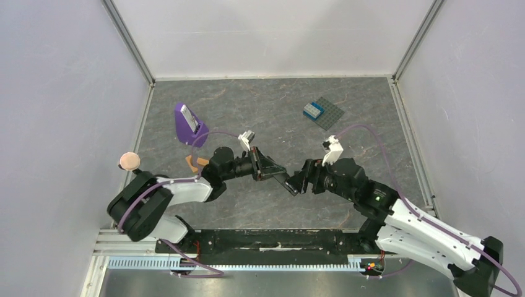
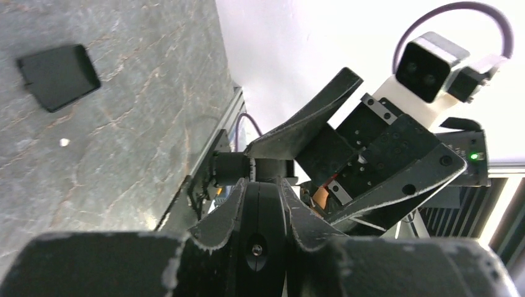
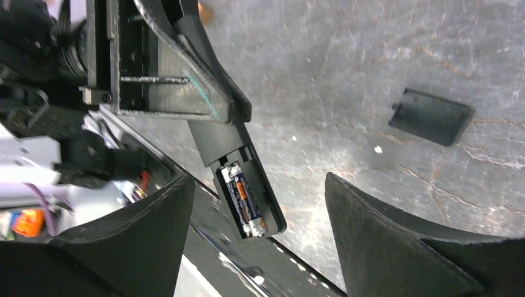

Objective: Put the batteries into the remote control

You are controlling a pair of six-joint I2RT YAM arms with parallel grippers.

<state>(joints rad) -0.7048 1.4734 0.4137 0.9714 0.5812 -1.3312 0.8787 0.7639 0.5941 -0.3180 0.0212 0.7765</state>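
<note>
My left gripper (image 1: 271, 168) is shut on the remote control (image 3: 232, 158), a slim black bar held above the table and pointing toward the right arm. The remote's back compartment is uncovered at its free end, and the batteries (image 3: 244, 201) lie in it side by side. In the left wrist view the remote (image 2: 266, 226) shows end-on between the closed fingers of that gripper (image 2: 264, 185). My right gripper (image 3: 260, 241) stands open just short of the remote's free end, its fingers on either side and touching nothing. The top view shows it (image 1: 299, 183) facing the left one.
A loose black battery cover (image 3: 430, 116) lies flat on the table, also in the left wrist view (image 2: 59, 75). At the back are a dark studded baseplate with a blue brick (image 1: 323, 112) and a purple stand (image 1: 186, 124). Orange-brown wooden pieces (image 1: 192, 163) lie by the left arm.
</note>
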